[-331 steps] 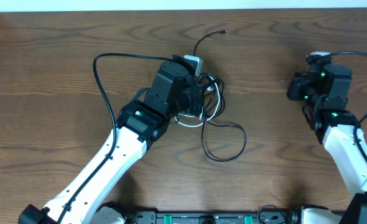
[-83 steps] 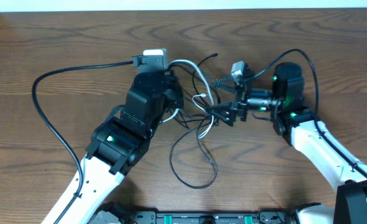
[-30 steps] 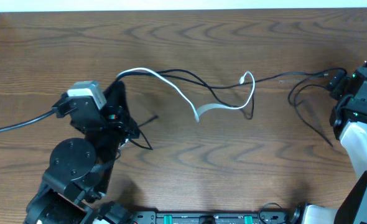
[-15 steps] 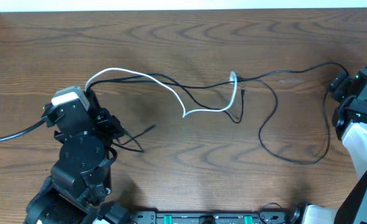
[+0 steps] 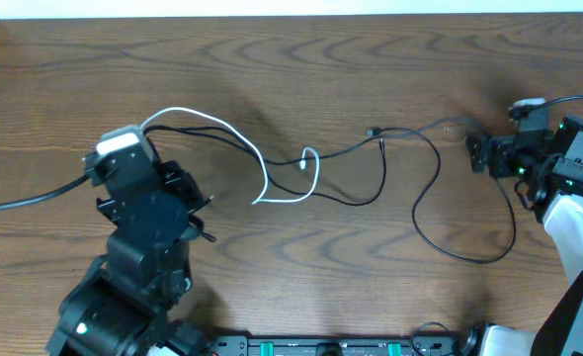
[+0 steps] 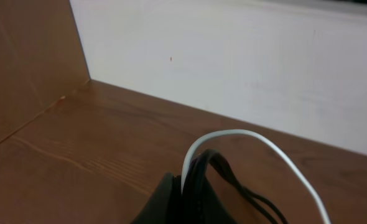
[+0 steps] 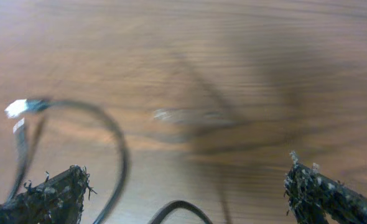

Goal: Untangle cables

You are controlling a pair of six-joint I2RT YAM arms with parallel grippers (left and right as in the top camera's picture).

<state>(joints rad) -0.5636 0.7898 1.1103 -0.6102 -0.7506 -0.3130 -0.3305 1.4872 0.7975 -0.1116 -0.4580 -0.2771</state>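
Observation:
My left gripper [image 5: 151,138] is lifted off the table at the left and is shut on a bundle of cables [image 6: 196,180], one white and some black, which arch out of its jaws. The white cable [image 5: 234,138] runs right from it and ends in a small loop [image 5: 309,158] mid-table. Black cables [image 5: 346,150] trail alongside to a plug [image 5: 371,132]. One black cable [image 5: 425,232] lies in a wide slack loop toward the right. My right gripper [image 5: 477,156] hangs open above that loop's far end; a black strand [image 7: 180,208] shows low between its fingers [image 7: 53,193], untouched.
The left arm's own thick black cable [image 5: 25,201] leads off the left edge. A raised wooden side wall [image 6: 28,68] and a white back wall [image 6: 233,68] bound the far left corner. Bare wood table [image 5: 301,69] lies behind the cables.
The black cable toward the right arm still lies in a slack loop. The right gripper has opened. The white cable's middle has bunched leftward.

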